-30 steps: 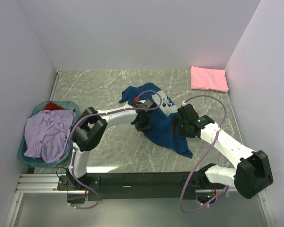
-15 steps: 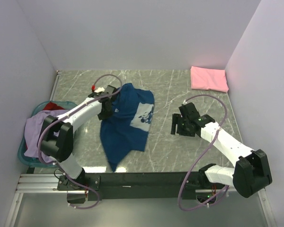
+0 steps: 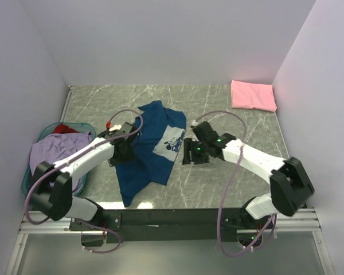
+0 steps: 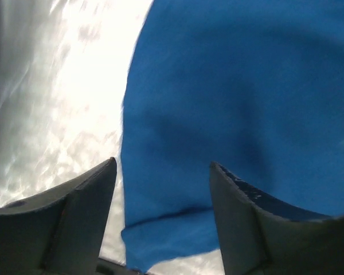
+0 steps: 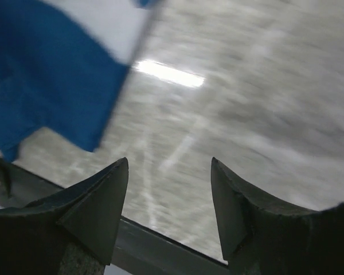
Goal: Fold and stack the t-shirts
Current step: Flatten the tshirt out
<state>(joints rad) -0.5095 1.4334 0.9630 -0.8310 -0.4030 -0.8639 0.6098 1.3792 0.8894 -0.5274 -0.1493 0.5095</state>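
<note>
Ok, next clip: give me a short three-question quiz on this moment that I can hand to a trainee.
1. True or false: the navy t-shirt lies on the table beneath the left gripper, whose jaws stand open.
2. What colour is the folded t-shirt at the table's far right corner?
3. Where is the lavender t-shirt? A) in the teal basket B) spread over the middle of the table C) hanging on the back wall

Key: 1 true; 2 pink, the pink t-shirt; 3 A.
</note>
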